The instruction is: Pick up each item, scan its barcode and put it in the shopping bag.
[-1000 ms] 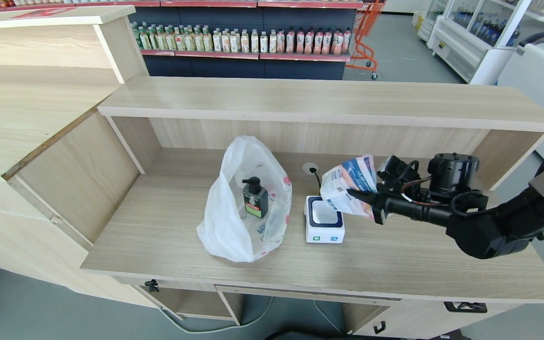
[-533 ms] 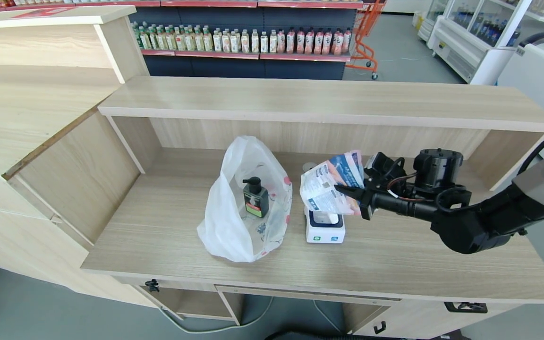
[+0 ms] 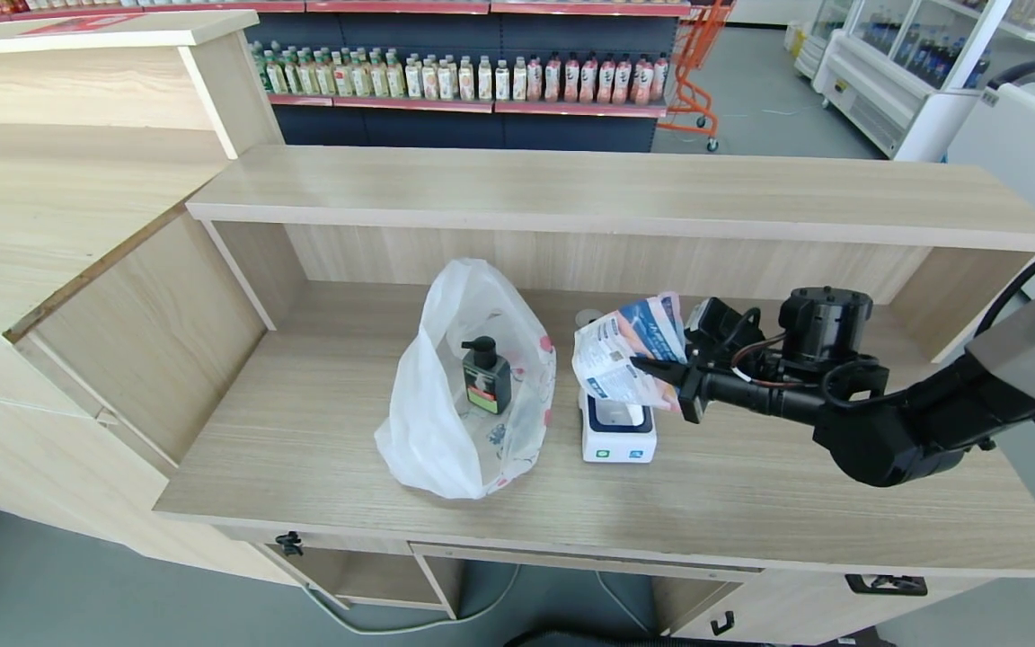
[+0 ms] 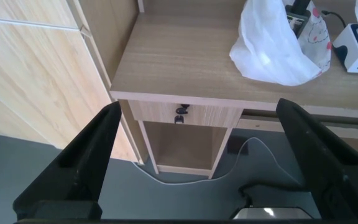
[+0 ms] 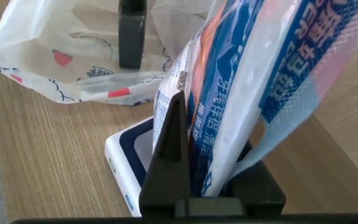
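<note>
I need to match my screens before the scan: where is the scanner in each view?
Head view: the scanner stands mid-counter, right of the bag, partly under the packet.
Left wrist view: the scanner sits on the counter just beyond the bag.
Right wrist view: the scanner lies beneath the packet, with the bag behind it.
Shared landmark: the bag.

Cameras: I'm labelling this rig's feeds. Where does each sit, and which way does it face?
Head: on the head, looking forward and down at the counter, bag and scanner; the right claw shows, gripping a pouch.
Left wrist: on the left wrist, off the counter's near left corner, facing across it; the open left claw frames it.
Right wrist: behind the right claw, facing pouch and scanner.
Shared: all three show bag and scanner.
</note>
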Available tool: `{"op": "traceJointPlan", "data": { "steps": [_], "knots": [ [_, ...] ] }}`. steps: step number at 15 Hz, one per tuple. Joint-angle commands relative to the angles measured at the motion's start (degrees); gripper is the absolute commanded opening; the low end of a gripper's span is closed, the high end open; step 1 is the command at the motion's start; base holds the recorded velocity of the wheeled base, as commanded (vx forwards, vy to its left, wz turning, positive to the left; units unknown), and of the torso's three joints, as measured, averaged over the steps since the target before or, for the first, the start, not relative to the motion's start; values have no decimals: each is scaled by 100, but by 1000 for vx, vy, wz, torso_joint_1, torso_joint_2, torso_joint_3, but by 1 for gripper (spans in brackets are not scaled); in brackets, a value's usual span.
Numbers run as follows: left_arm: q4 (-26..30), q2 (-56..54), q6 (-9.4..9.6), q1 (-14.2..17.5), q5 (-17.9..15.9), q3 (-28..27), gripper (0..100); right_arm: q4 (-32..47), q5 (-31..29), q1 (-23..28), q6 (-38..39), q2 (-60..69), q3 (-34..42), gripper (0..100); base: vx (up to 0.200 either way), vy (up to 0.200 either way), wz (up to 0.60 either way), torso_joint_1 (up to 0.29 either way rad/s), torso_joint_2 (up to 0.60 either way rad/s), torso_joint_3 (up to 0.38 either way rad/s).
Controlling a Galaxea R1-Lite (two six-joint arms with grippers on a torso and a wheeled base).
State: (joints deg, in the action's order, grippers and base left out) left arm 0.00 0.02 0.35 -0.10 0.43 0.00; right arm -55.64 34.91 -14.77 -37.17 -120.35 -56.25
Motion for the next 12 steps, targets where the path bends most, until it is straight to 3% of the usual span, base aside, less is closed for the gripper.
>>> {"op": "traceJointPlan", "data": {
  "steps": [1,9,12],
  "knots": [
    [0,-2,9,1,1,0,100,0,-2,10,-54,29,61,0,0,0,0,0,0,0],
    [0,-2,9,1,1,0,100,35,-2,10,43,169,35,0,0,0,0,0,0,0],
    [0,-2,9,1,1,0,100,53,-37,-17,614,398,-123,0,0,0,0,0,0,0]
  ]
}}
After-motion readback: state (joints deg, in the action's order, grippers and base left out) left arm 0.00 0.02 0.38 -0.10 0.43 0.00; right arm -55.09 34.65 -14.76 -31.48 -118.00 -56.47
